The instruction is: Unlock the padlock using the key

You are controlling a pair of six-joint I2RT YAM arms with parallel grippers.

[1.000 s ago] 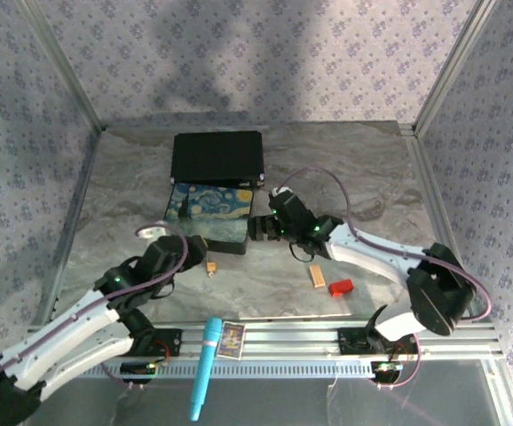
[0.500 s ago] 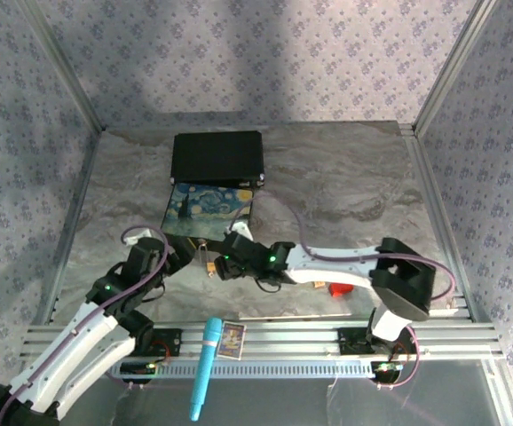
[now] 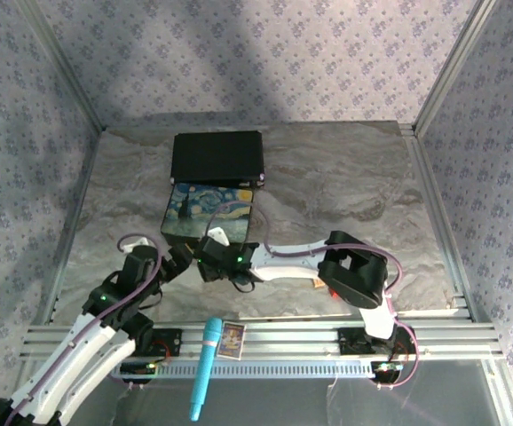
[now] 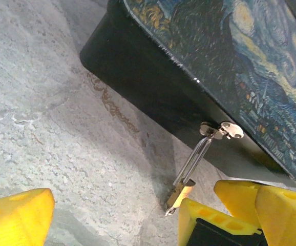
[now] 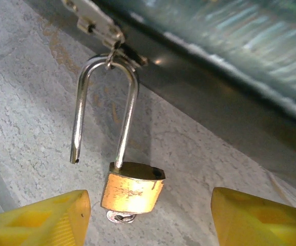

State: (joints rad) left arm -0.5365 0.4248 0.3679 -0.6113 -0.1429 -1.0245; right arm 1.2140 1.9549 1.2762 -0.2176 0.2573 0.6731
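The brass padlock [image 5: 132, 192] hangs by its silvery shackle [image 5: 129, 110] from the hasp [image 5: 98, 25] of the painted box [image 3: 208, 213]. One shackle leg is out of the body. The key [image 5: 121, 217] sticks out of the padlock's underside as a small silvery head. My right gripper [image 5: 148, 220] is open, with a yellow finger on each side of the padlock and a gap to both. In the left wrist view the padlock [image 4: 181, 193] lies against the table in front of the box, and my left gripper [image 4: 150, 221] is wide open just short of it.
A black case [image 3: 217, 158] lies behind the painted box. A tan block [image 3: 317, 282] and a red block [image 3: 332, 289] sit by the right arm's elbow. A blue pen [image 3: 205, 366] and a small card [image 3: 232, 337] rest on the front rail.
The right arm has swung from the box's right side down and left to the padlock at the box's front, and its jaws have narrowed. The left arm has drawn back slightly.
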